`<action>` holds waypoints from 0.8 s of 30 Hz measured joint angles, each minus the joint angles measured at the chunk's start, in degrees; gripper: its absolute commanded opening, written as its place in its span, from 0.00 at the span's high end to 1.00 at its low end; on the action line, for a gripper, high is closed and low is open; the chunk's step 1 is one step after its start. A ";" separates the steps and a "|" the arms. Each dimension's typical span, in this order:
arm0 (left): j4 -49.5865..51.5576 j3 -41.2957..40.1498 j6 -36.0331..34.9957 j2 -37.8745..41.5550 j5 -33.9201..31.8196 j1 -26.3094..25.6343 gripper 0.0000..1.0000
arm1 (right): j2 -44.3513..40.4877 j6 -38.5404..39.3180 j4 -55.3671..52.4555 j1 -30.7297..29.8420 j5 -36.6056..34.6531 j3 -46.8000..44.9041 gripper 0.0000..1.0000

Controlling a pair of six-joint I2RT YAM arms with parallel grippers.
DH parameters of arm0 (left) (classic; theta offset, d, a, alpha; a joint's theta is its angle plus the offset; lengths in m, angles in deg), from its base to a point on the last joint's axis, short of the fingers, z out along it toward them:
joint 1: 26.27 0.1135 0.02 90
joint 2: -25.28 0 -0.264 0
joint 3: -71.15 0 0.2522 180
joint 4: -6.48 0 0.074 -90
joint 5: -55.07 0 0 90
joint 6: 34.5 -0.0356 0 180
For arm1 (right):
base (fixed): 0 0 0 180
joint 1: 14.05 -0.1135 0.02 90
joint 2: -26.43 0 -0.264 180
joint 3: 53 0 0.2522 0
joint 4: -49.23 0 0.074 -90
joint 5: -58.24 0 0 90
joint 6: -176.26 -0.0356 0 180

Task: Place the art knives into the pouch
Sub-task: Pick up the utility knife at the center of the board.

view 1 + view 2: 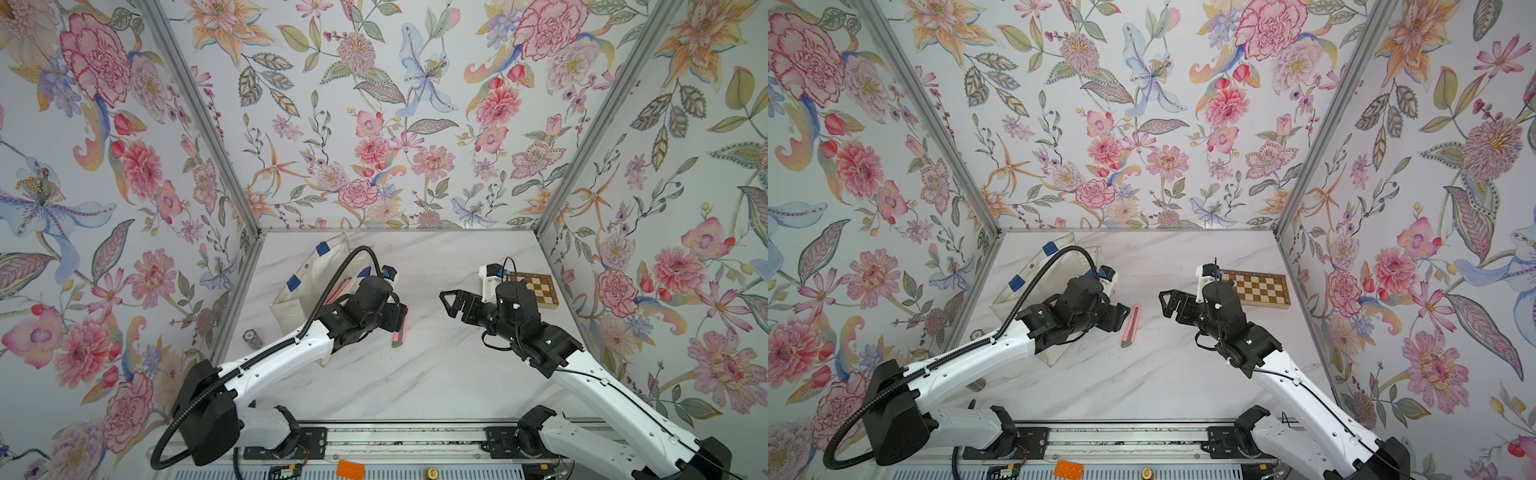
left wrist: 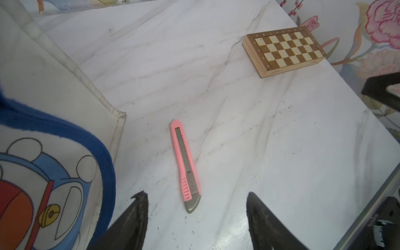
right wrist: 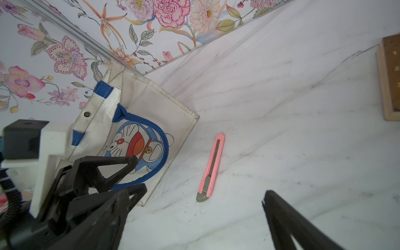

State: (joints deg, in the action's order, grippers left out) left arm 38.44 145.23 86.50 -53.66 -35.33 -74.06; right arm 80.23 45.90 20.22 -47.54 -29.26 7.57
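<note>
At the far left of the worktop (image 1: 1163,382), a small stack of chips (image 1: 252,338) is seen beside the wall. Next to it the pouch (image 3: 138,101) is stood upright, printed face toward the knife, with a blue handle (image 3: 166,149) looped over the print. Its rim, marked by the blue tabs (image 3: 103,87) and the snap (image 3: 87,113), appears to be turned upward. The mouth gapes.

The left gripper (image 2: 195,194) is held raised at the pouch's near edge, its jaws apart and nothing held. In the left wrist view the grey end of the art knife (image 2: 186,166) is framed between the two fingers (image 2: 134,216), but no contact is shown. The knife is laid flat on the bare worktop, just beside the pouch without touching it, between the two arms.

To the right, the right gripper (image 1: 1165,305) is poised with its jaws spread wide and empty, pointed toward the knife. Beyond that arm a closed wooden chessboard (image 1: 1258,289) is set near the right wall, well apart from the knife.

Nothing of the task is judged done: the knife is neither grasped nor lifted, and it lies outside the pouch. All of it is left. The jaws are to be closed on the knife, and the knife raised, carried to the rim and slipped in. The mouth may need to be held open by the other gripper.
</note>
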 measured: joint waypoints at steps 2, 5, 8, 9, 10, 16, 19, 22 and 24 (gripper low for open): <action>-0.46 1.01 0.11 -2.62 -0.17 -0.55 0.37 | -0.52 0.00 -0.11 0.57 0.04 -0.61 0.01; -0.52 2.91 0.31 -6.99 -0.46 -0.87 0.41 | -0.98 0.02 -0.48 1.49 0.02 -1.70 0.01; -0.50 4.37 0.37 -10.84 -1.25 -0.87 0.44 | -1.29 0.02 -0.92 2.29 0.02 -2.73 0.01; -0.55 4.83 0.46 -12.22 -1.40 -0.87 0.45 | -1.38 0.04 -1.14 2.58 0.04 -3.04 0.01; -0.48 5.20 0.55 -13.35 -1.53 -0.87 0.45 | -1.49 0.04 -1.27 2.86 0.11 -3.34 0.01; 0.35 6.12 1.81 -18.34 -2.84 -1.57 0.46 | -2.10 0.52 -2.10 5.16 1.64 -4.44 0.01; 1.46 6.12 3.06 -19.65 -3.61 -2.56 0.45 | -2.19 0.72 -2.19 6.49 2.67 -4.66 0.01; 2.03 5.97 4.46 -20.85 -4.70 -3.91 0.45 | -2.23 0.92 -2.23 7.56 3.58 -4.94 0.01; 2.71 5.95 5.46 -21.57 -5.57 -4.76 0.45 | -2.36 1.09 -2.32 8.13 4.20 -5.42 0.01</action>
State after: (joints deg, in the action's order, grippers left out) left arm 41.15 151.17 91.97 -75.23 -40.91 -78.82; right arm 77.87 46.99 17.90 -39.41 -25.06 2.15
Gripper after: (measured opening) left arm 0.551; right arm 0.990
